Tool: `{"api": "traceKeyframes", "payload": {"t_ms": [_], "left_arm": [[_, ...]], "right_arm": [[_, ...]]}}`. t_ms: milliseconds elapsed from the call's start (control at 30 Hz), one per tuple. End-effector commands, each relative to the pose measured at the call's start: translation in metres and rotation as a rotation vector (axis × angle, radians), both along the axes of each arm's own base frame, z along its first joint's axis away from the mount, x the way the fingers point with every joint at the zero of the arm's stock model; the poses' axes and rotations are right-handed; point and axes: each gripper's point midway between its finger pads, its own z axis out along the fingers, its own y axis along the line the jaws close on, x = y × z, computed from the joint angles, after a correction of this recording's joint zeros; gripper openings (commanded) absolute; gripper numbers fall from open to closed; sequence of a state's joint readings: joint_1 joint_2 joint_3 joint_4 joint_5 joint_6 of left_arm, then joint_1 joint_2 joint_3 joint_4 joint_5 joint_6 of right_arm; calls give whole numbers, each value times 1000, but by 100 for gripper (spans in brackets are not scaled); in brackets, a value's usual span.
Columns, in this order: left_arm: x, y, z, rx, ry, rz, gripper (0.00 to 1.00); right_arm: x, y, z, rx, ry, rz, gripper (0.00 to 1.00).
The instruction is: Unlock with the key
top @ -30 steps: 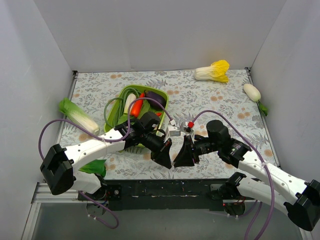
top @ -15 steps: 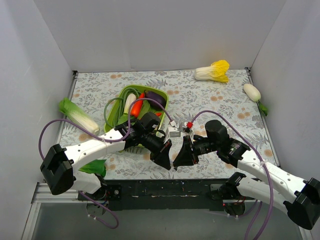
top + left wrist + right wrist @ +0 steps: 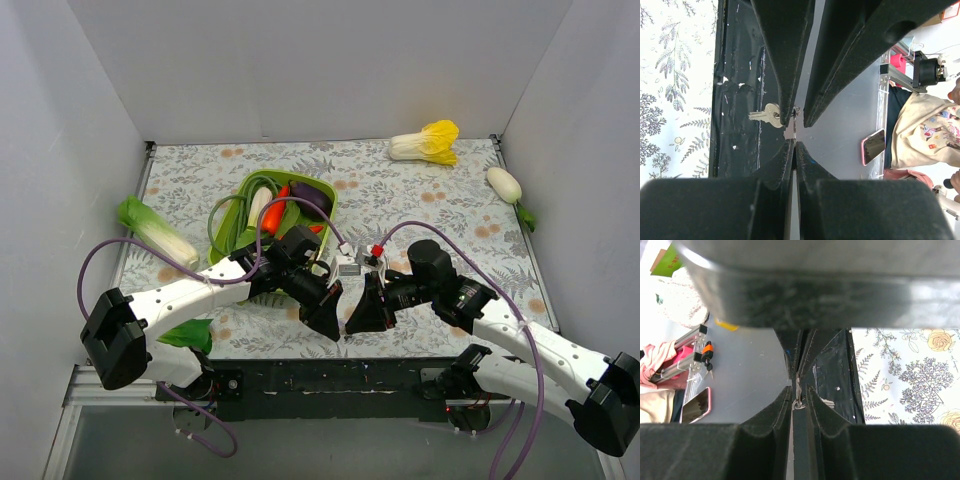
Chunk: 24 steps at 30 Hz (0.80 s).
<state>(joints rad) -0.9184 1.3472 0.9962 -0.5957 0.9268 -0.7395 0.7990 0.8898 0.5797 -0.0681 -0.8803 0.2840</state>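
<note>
Meeting tip to tip above the black strip (image 3: 737, 75) at the near edge of the table (image 3: 420, 205), left gripper (image 3: 794, 146) and right gripper (image 3: 799, 392) pointing straight at each other; clenching the left gripper fully, its two fingers pressing together on a thin metal sliver (image 3: 790, 133) seen edge-on and poking out past their tips; reaching with that sliver into the narrow slot between the right gripper's fingers (image 3: 771, 415), next to a small ring (image 3: 799, 404); standing only slightly apart on the right side, flanking the sliver closely, though not showing whether actually pinching it, so cannot tell; showing the key (image 3: 765, 115) in the left wrist view, silvery and flat-on, hanging just beside the right gripper's fingertips, its round head partly hiding behind one finger, its blade pointing away toward the floral cloth; sitting well apart from both grippers, a green basket (image 3: 247, 185) of vegetables behind the left arm and a yellow-topped cabbage (image 3: 428, 142) near the far edge.
</note>
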Motion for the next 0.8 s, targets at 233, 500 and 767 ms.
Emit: {"api": "traceKeyframes", "payload": {"t_ms": [233, 500, 767], "left_arm": [[10, -13, 24, -101, -63, 8, 0], [19, -16, 27, -126, -104, 86, 25], [26, -11, 26, -180, -135, 173, 86]], "right_arm": [[-11, -2, -4, -6, 16, 37, 1], [-2, -5, -1, 9, -16, -64, 1], [20, -6, 8, 67, -36, -247, 1]]}}
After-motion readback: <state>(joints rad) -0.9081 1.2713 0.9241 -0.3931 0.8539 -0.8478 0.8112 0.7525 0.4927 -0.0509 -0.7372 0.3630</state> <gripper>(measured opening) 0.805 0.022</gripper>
